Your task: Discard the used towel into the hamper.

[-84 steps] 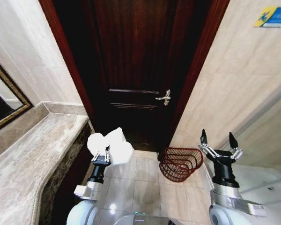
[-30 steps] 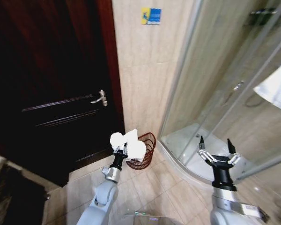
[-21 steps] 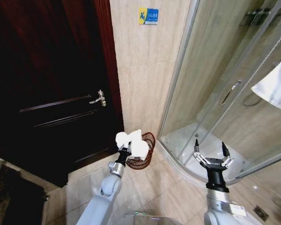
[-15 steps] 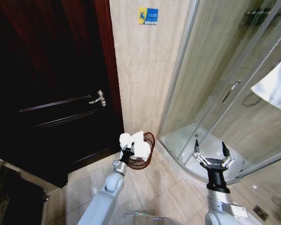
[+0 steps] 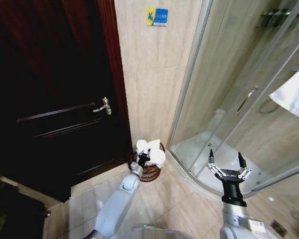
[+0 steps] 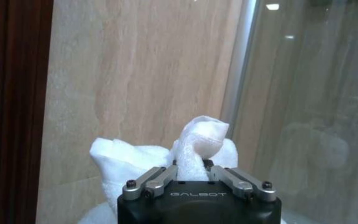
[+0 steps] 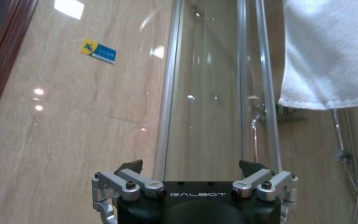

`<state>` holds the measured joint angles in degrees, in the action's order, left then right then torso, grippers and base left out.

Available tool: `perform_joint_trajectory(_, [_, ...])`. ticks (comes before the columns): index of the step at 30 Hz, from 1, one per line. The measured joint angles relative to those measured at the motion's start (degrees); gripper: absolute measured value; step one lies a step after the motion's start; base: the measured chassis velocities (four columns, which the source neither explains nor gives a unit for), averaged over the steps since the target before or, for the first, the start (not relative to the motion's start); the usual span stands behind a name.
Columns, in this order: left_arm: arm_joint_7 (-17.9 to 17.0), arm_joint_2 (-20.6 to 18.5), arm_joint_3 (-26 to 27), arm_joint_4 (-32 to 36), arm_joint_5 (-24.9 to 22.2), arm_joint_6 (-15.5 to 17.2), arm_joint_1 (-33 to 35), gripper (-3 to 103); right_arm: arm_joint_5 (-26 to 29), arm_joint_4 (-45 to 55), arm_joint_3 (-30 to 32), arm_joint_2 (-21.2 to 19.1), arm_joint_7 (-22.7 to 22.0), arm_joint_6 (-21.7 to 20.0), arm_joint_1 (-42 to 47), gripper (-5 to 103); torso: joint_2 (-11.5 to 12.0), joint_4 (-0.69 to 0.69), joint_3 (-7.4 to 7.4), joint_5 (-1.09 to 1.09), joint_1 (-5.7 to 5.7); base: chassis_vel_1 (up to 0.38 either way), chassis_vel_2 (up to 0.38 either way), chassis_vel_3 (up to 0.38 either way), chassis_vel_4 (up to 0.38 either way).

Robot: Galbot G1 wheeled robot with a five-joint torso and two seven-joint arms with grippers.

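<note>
A bunched white towel [image 5: 152,152] is held in my left gripper [image 5: 145,157], which is shut on it at the end of the outstretched left arm. The towel hangs right over the hamper [image 5: 149,172], a small round reddish-brown wire basket on the floor against the tiled wall, mostly covered by the towel and arm. The left wrist view has the towel [image 6: 191,149] rising from between the shut fingers [image 6: 156,177] with the tiled wall behind. My right gripper [image 5: 224,163] stands open and empty, low on the right before the shower glass; it is also in its own wrist view [image 7: 191,169].
A dark wooden door [image 5: 50,89] with a metal handle [image 5: 103,105] stands to the left. A curved glass shower enclosure [image 5: 239,94] fills the right side. Another white towel [image 5: 295,94] hangs at the far right. Tiled floor lies in front of the hamper.
The camera turned right from the door and counter to the shower corner. My left arm has reached forward, carrying the towel from short of the hamper to over it. The right gripper stays open.
</note>
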<state>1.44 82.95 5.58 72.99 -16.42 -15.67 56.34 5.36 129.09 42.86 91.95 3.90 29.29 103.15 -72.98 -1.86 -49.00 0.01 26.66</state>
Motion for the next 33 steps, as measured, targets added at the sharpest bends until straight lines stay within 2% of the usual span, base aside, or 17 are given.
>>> perform_joint_trajectory(6, [1.0,0.2,-0.3,-2.4,-1.5,-0.1,-1.7,11,-0.3,-0.6,-0.3,-0.3,0.0,0.2,-0.5,100,0.0,0.00,0.00,0.01,0.02,-0.108,0.115,0.111,-0.096])
perform_joint_trajectory(11, [1.7,-0.5,-2.3,-4.3,-4.4,1.3,-3.5,11,-1.0,-1.8,-0.3,-0.7,-0.5,0.6,-1.4,100,0.0,0.00,0.00,0.01,0.01,-0.096,0.081,0.097,-0.108])
perform_joint_trajectory(14, [2.3,-0.6,-4.4,-7.2,-5.9,2.3,-5.2,11,-3.1,-4.0,-0.6,0.0,-1.0,3.1,-2.3,100,0.0,0.00,-0.01,0.01,0.03,-0.047,0.054,0.046,-0.052])
perform_joint_trajectory(19, [2.2,-0.2,-6.5,-12.1,-7.2,3.1,-7.7,11,-3.7,-4.1,-1.3,0.2,-0.9,3.6,-2.3,100,0.0,0.00,0.00,-0.02,-0.01,-0.006,0.011,0.004,-0.007])
perform_joint_trajectory(22, [2.2,-0.4,-8.8,-17.0,-7.7,3.1,-10.5,11,-3.6,-4.5,-1.4,0.2,-0.6,3.7,-2.9,100,0.0,0.01,0.00,-0.02,-0.02,0.000,0.000,0.000,0.000])
perform_joint_trajectory(25, [1.9,-0.6,-13.6,-24.4,-10.1,3.2,-15.9,11,-2.8,-6.2,-1.8,0.2,2.0,5.2,-3.5,100,0.0,0.00,0.00,-0.01,-0.01,0.000,0.000,0.000,0.000])
perform_joint_trajectory(27, [1.6,-0.7,-14.7,-25.2,-10.7,3.3,-16.6,11,-2.6,-6.5,-1.8,0.2,2.6,5.5,-3.6,100,0.0,0.01,0.00,-0.01,0.00,0.000,0.000,0.000,0.000])
perform_joint_trajectory(30, [0.5,-1.7,-20.1,-28.8,-13.8,3.5,-19.6,11,-2.4,-7.7,-1.8,0.2,3.7,6.9,-4.0,100,0.0,0.00,0.00,-0.01,0.00,0.000,0.000,0.000,0.000])
perform_joint_trajectory(33, [0.0,-1.9,-22.8,-31.5,-15.2,3.5,-21.4,11,-2.1,-7.9,-2.0,0.2,3.8,7.5,-3.8,100,0.0,0.01,0.00,-0.01,0.00,0.000,0.000,0.000,0.000])
